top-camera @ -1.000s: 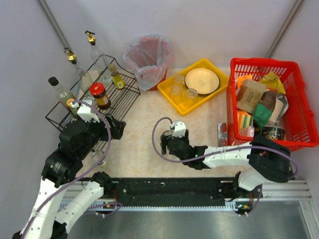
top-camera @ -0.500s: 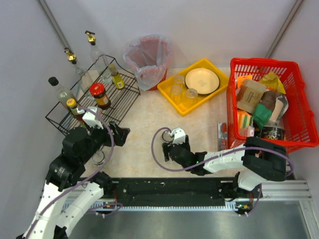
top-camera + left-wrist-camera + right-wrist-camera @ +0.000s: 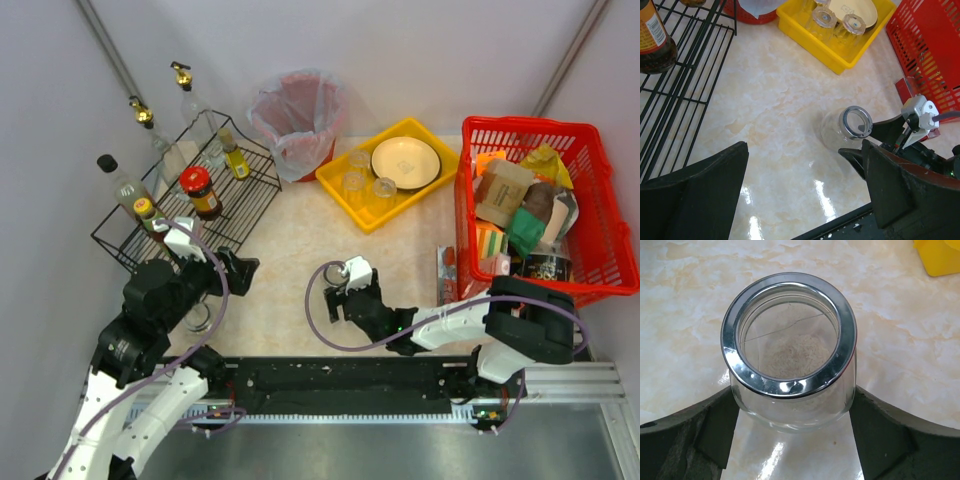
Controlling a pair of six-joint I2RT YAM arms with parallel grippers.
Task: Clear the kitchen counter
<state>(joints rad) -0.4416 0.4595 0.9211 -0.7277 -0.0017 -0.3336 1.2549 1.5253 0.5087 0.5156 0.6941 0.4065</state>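
Marble-patterned, the kitchen counter (image 3: 290, 230) spreads under both my arms. A red basket (image 3: 612, 235) full of packets stands at its right side, and a yellow tray (image 3: 340, 190) with a plate and glasses sits at the back. A glass jar (image 3: 790, 340) stands upright between the fingers of my right claw (image 3: 792, 402), which hug both sides; whether they squeeze it I cannot tell. My left claw (image 3: 802, 150) hangs spread wide, grasping nothing.

A staged kitchen in a robot lab: marble-look kitchen counter (image 3: 290, 240), sauce-bottle rack (image 3: 235, 205), plain booth walls (image 3: 450, 60).
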